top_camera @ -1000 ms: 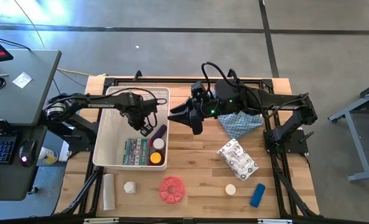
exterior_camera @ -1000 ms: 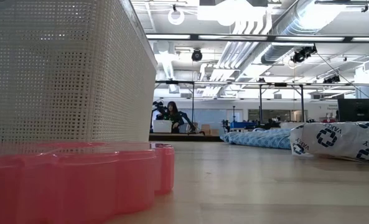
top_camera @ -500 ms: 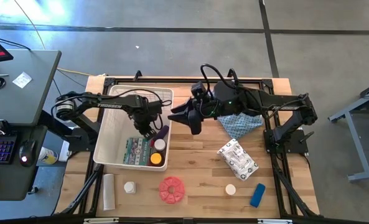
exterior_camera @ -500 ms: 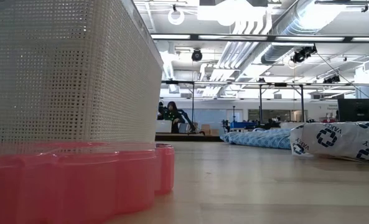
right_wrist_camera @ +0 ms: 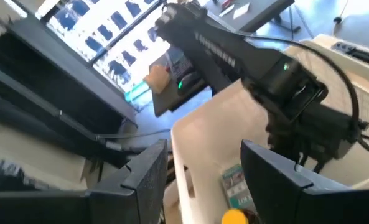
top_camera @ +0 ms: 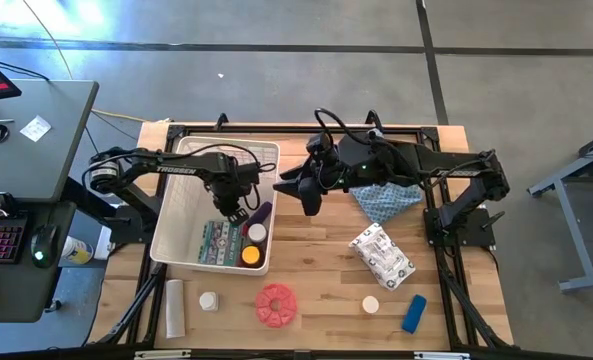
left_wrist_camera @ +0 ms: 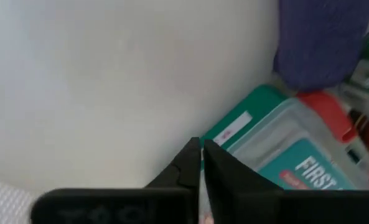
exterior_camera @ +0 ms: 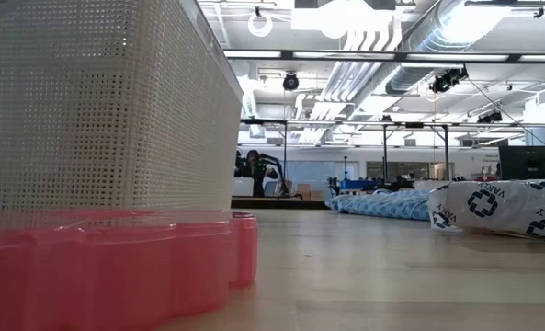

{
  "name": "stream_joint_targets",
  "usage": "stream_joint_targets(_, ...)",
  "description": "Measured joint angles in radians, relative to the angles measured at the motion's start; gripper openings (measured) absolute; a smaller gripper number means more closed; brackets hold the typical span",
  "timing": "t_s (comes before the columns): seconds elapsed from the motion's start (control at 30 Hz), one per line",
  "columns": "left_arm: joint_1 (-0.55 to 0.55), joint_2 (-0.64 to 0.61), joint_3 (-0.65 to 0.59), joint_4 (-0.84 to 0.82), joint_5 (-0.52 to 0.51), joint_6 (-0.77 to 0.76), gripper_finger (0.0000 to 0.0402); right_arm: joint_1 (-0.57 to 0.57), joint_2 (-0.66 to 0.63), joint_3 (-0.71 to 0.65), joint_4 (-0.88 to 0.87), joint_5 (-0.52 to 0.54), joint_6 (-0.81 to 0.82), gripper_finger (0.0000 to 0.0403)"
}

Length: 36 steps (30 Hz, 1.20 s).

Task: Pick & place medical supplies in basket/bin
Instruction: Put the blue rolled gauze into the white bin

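Inside the white bin point(top_camera: 166, 232): left gripper point(top_camera: 235, 208), fingers pressed together on nothing, just above the green-white packet point(top_camera: 216, 244) — purple cylinder point(top_camera: 259, 213), white-capped jar point(top_camera: 255, 232) and yellow-capped bottle point(top_camera: 249, 254) beside it. Just outside the bin's right rim: right gripper point(top_camera: 311, 203), fingers apart, empty. Below the bin — red disc point(top_camera: 276, 304).

I count one bin point(top_camera: 172, 215), two arms, two white-capped jars point(top_camera: 208, 300), one red disc point(top_camera: 275, 305), one blue cylinder point(top_camera: 413, 313), one purple cylinder point(top_camera: 260, 213), two printed packets point(top_camera: 382, 252) and one cloth point(top_camera: 384, 201).
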Motion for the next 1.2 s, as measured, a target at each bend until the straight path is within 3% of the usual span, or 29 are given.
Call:
stream_joint_targets(0.17,0.000,-0.021,0.000,-0.055,-0.001,0.000,0.0081,0.051,-0.052,0.000,-0.184,0.033,0.045,0.0190)
stream_joint_targets(0.3,0.000,-0.073,0.000,-0.083,-0.002,-0.004,0.0066,0.109,-0.096,0.001,-0.456,0.068,0.178,0.0182)
stream_joint_targets(0.57,0.000,-0.211,0.000,-0.132,-0.002,-0.067,0.0027,0.287,-0.081,-0.009,-0.975,0.029,0.574,0.0154)
stream_joint_targets(0.73,0.000,-0.311,0.000,-0.133,-0.002,-0.142,0.0049,0.408,-0.078,-0.153,-0.937,-0.042,0.687,0.0139)
stream_joint_targets(0.97,0.000,-0.440,0.005,-0.137,0.001,-0.238,0.0080,0.559,-0.076,-0.447,-0.680,-0.220,0.878,0.0144)
stream_joint_targets(1.2,0.000,-0.543,0.096,-0.141,0.001,-0.298,0.0082,0.690,-0.077,-0.620,-0.404,-0.233,1.143,0.0134)
